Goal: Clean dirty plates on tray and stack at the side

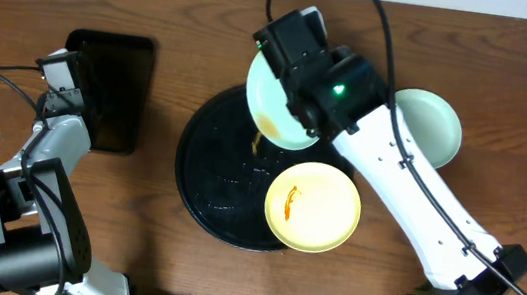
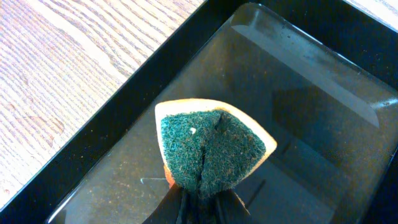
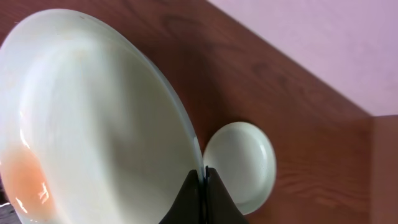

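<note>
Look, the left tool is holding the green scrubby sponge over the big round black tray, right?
Not quite. The left tool holds the green scrubby sponge over the smaller rectangular glossy black tray, not the large round black tray. The left wrist view shows it.

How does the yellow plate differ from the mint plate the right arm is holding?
The yellow plate lies flat on the round black tray; the held mint plate is tilted up, its rim pinched in the right gripper. The yellow plate carries a thin orange streak near its middle; the held mint plate has a broader orange patch near its edge. Both are small, round and sauce-smeared.
</note>
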Available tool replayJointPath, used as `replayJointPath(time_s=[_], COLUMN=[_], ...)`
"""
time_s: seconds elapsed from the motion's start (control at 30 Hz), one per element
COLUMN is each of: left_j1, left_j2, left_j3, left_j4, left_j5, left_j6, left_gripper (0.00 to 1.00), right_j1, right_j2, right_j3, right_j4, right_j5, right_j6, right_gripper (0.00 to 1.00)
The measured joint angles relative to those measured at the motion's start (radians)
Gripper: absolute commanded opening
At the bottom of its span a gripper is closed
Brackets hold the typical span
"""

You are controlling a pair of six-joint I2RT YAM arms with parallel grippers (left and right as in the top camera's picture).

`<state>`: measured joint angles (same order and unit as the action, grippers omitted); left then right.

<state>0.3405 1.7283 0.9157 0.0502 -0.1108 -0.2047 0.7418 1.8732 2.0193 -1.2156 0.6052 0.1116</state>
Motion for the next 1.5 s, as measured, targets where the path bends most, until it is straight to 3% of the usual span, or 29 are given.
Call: replayJointPath(time_s=[0.47, 0.73, 1.03, 1.5], left_j1=[0.000, 0.000, 0.000, 0.000], left_j2=[0.000, 0.000, 0.000, 0.000], left_j3=[0.000, 0.000, 0.000, 0.000], left_j4=[-0.014, -0.017, -0.021, -0.024], left_j5=[0.000, 0.000, 0.000, 0.000], left_j6=[0.000, 0.000, 0.000, 0.000], left_gripper=[0.11, 0.11, 0.10, 0.08], right_j1=[0.038, 0.069, 0.106, 0.137], right_j2=[0.000, 0.000, 0.000, 0.000], right_j3=[0.000, 0.000, 0.000, 0.000], right_j4=[-0.005, 0.000, 0.060, 0.181], right_j5=[0.116, 0.277, 0.446, 0.527], right_j6=[-0.002, -0.026, -0.150, -0.356], right_gripper=[0.01, 0.01, 0.01, 0.01])
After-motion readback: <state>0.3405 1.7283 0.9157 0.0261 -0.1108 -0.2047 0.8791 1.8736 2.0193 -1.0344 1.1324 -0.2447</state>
